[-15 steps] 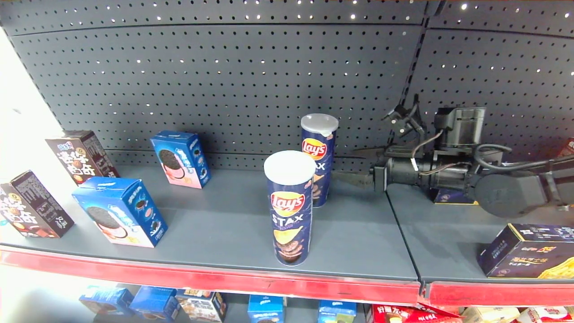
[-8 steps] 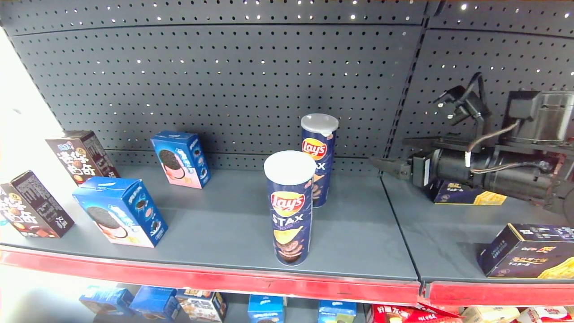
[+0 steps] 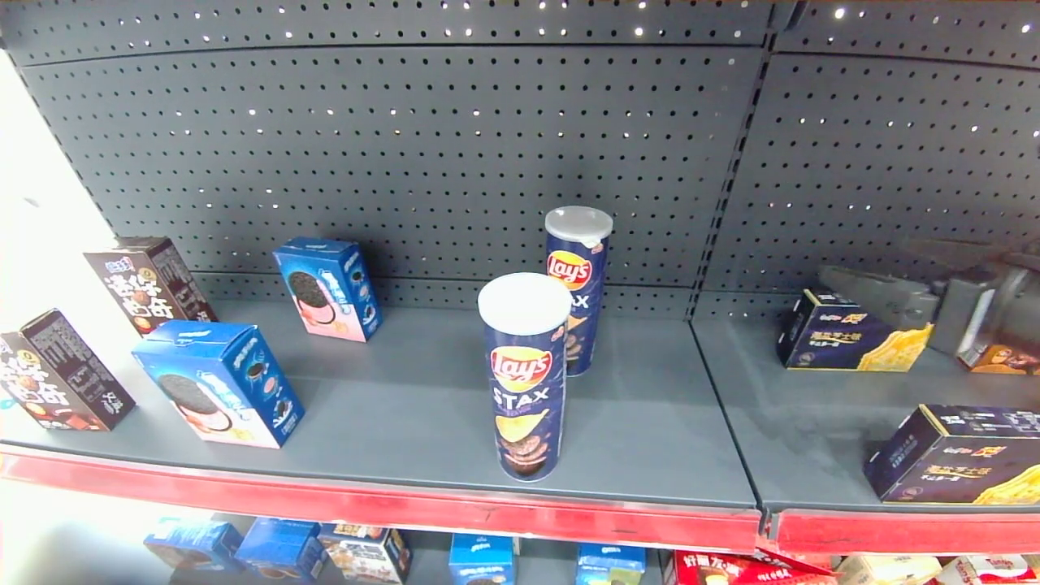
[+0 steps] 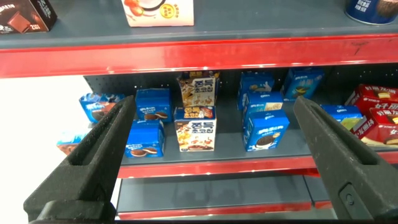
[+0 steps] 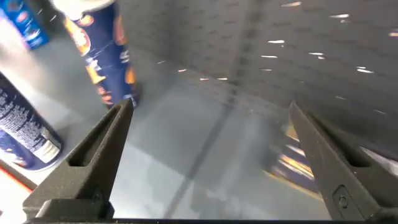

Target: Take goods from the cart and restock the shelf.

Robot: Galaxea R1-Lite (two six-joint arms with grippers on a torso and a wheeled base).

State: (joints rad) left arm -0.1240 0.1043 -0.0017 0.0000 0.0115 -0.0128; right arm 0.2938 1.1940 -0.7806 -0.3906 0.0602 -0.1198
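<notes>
Being displayed upright mid-shelf (image 3: 390, 422): front chip can (image 3: 524, 374), w/ rear chip can (image 3: 577, 288) just behind. Judged light, stiff yet crushable, slick-skinned; a mid-body hold is being advised, not the lid. R gripper (image 5: 210, 107) fingers are being held wide, empty; L gripper (image 4: 212, 99) likewise.

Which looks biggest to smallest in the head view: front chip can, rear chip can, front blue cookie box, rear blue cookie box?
front chip can and front blue cookie box, about alike
rear chip can
rear blue cookie box, narrowly
The front pair are nearer the camera, so true sizes stay unsure.
</notes>
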